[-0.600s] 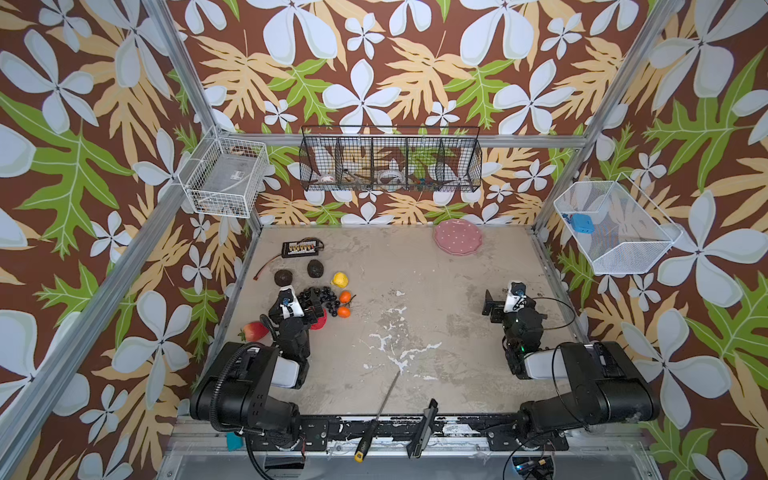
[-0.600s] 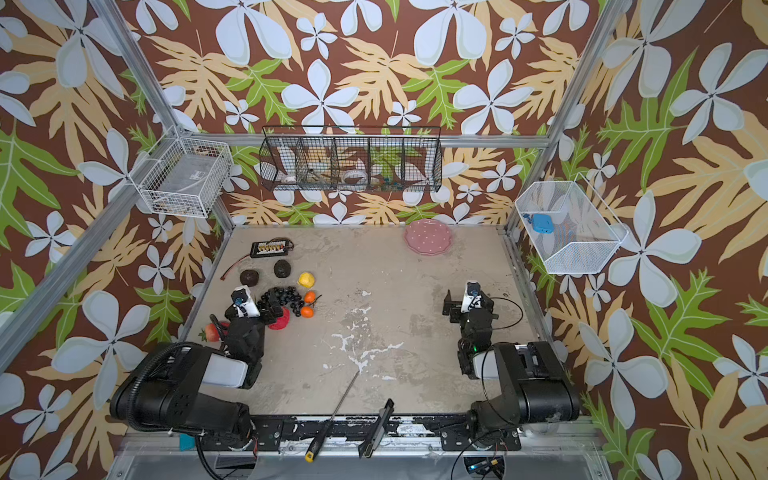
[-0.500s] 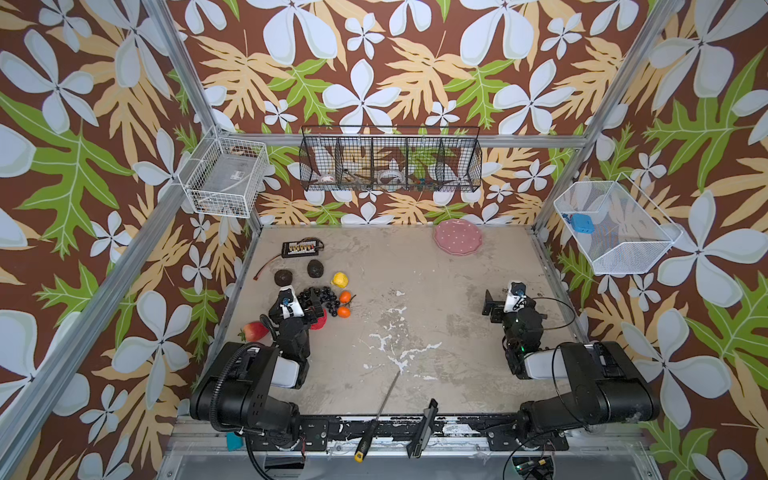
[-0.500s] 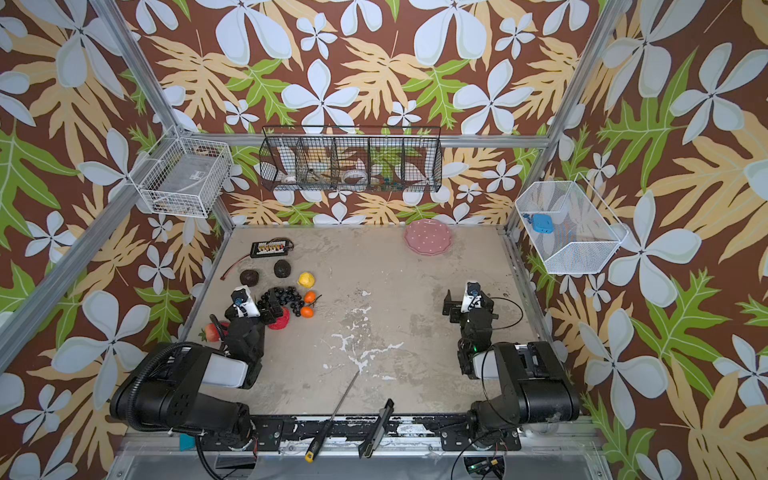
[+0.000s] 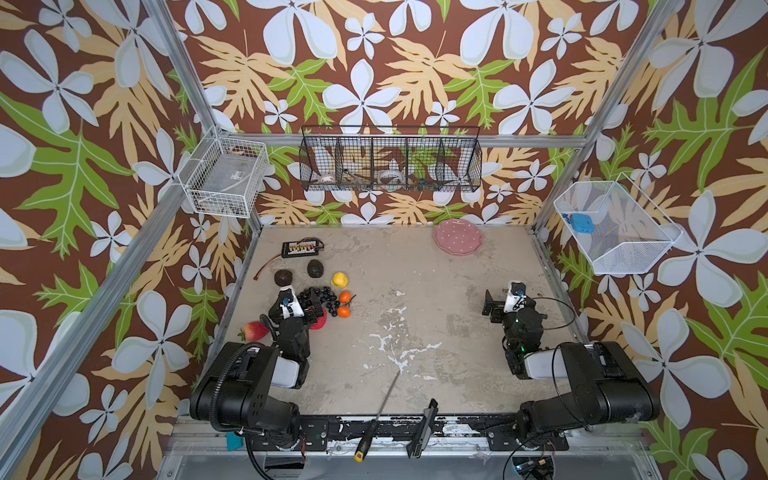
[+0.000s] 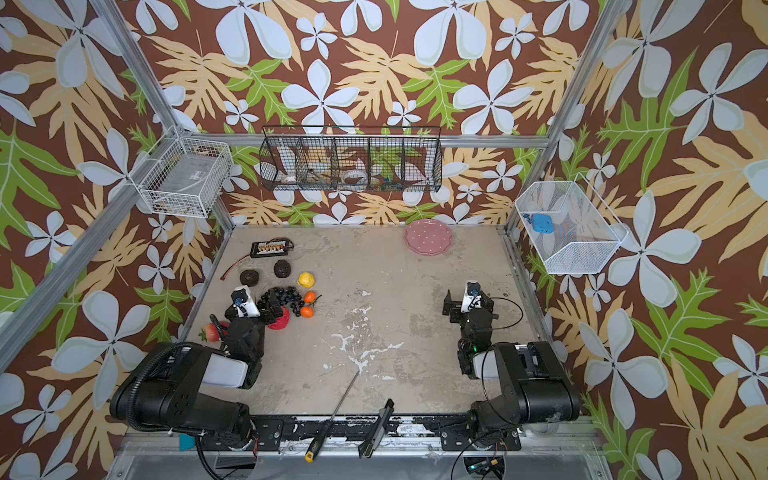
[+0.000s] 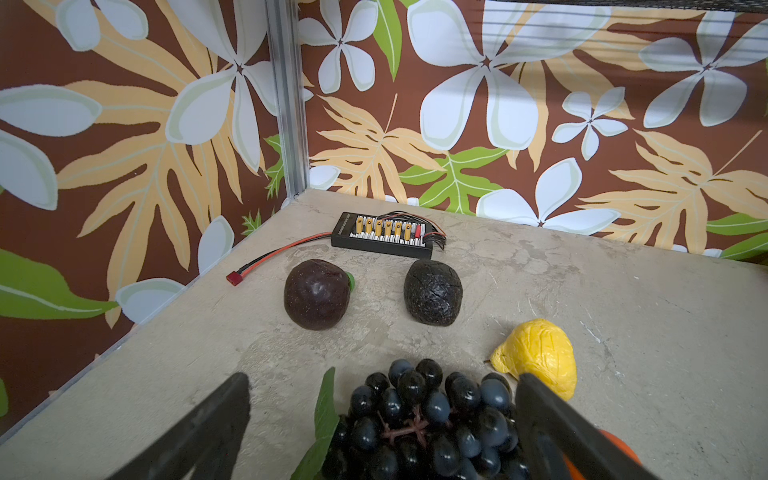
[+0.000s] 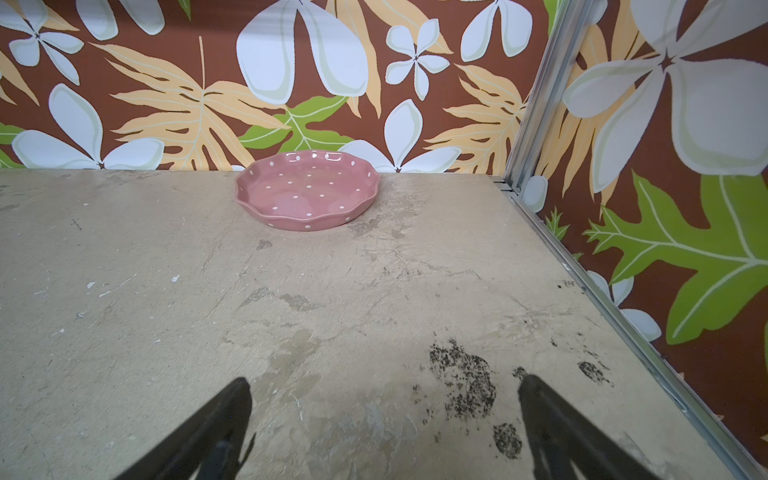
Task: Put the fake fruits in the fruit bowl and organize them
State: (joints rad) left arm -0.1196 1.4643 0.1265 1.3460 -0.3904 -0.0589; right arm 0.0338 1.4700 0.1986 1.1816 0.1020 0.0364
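- Fruit bowl: shallow pink dish, white dots, scalloped rim; sits at the table's far edge.
- Left gripper: jaws wide, straddling the dark grape bunch.
- Right gripper: jaws wide, nothing held.

Floral wallpaper in brown, green, cream and pale blue covers three walls framed by aluminium posts, enclosing a scuffed beige tabletop, with a black wire basket at 12 o'clock.
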